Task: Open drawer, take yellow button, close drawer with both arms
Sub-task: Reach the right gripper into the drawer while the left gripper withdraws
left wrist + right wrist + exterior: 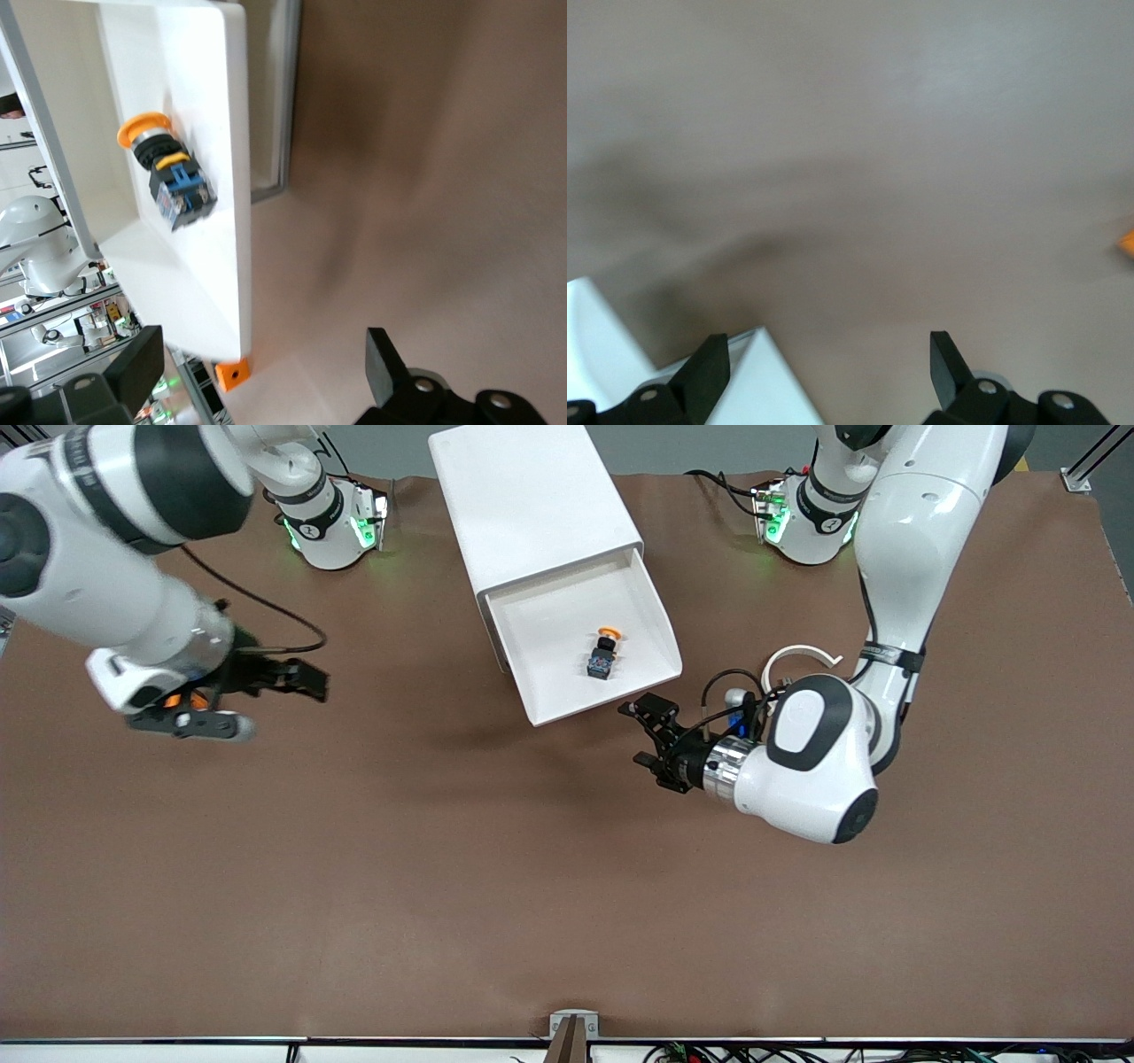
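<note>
The white drawer (611,695) stands pulled out of its white cabinet (532,505). Inside it lies the button (605,651), on its side, orange cap toward the cabinet. My left gripper (635,734) is open just off the drawer's front corner, at the left arm's end, holding nothing. The left wrist view shows the button (168,173) on the drawer floor past the drawer front (232,177), with the left gripper (263,345) wide open. My right gripper (285,708) hangs open over the table toward the right arm's end, well away from the drawer. In its wrist view the right gripper (828,343) is empty.
A white curved piece (802,654) lies by the left arm's elbow. An orange block (232,374) sits on the brown table (496,886); an orange spot (182,701) shows under the right gripper. A white corner (766,385) shows between the right fingers.
</note>
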Tool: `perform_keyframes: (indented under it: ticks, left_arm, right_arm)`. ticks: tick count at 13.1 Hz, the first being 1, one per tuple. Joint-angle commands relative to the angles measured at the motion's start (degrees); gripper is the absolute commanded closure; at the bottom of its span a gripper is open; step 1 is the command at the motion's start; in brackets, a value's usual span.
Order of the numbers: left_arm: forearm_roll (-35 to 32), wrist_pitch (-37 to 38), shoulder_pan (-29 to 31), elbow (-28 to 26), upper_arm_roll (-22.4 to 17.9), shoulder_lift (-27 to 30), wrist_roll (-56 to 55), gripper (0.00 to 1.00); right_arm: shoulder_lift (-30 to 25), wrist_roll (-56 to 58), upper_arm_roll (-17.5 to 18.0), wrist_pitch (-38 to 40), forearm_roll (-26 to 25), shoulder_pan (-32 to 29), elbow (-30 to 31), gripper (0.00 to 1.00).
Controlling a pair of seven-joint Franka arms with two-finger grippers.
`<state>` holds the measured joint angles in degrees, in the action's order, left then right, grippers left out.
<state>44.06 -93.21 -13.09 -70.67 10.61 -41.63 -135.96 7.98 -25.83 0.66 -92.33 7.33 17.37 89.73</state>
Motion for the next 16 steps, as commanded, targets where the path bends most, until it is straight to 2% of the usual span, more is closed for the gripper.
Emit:
perform_keyframes:
  ticks: [1, 3, 5, 7, 10, 14, 16]
  left_arm:
    - [-0.82, 1.97, 3.24, 0.97, -0.15, 1.9, 7.88, 0.0]
    - [-3.61, 4.34, 5.79, 0.97, -0.15, 2.34, 11.48, 0.0]
    - [-11.85, 4.79, 6.15, 0.88, 0.2, 5.76, 18.5, 0.0]
    - [-18.02, 4.18, 5.45, 1.14, -0.06, 6.13, 24.84, 0.0]
    - [-18.84, 4.09, 6.76, 1.14, -0.41, 8.14, 35.56, 0.0]
    - [-24.97, 3.04, 7.03, 1.23, -1.03, 10.34, 55.13, 0.0]
    - [-25.78, 0.84, 7.12, 1.14, -1.72, 10.52, 61.93, 0.0]
  right_arm:
    - [0.89, -12.71, -0.66, -3.72, 1.54, 8.45, -0.79, 0.0]
    - [2.9, -19.66, -0.66, -6.54, 1.46, 14.94, -1.31, 0.0]
    - [5.1, -24.95, -0.66, -9.08, 1.28, 19.18, -1.75, 0.0]
    - [9.13, -29.52, -0.75, -10.68, 1.02, 23.57, -5.42, 0.0]
    - [15.99, -38.31, -0.92, -10.5, 0.32, 28.41, -13.07, 0.0]
    - [22.41, -45.7, -1.02, -10.5, -3.11, 32.55, -18.61, 0.0]
    - [24.26, -47.2, -1.19, -11.81, -4.25, 34.04, -18.89, 0.0]
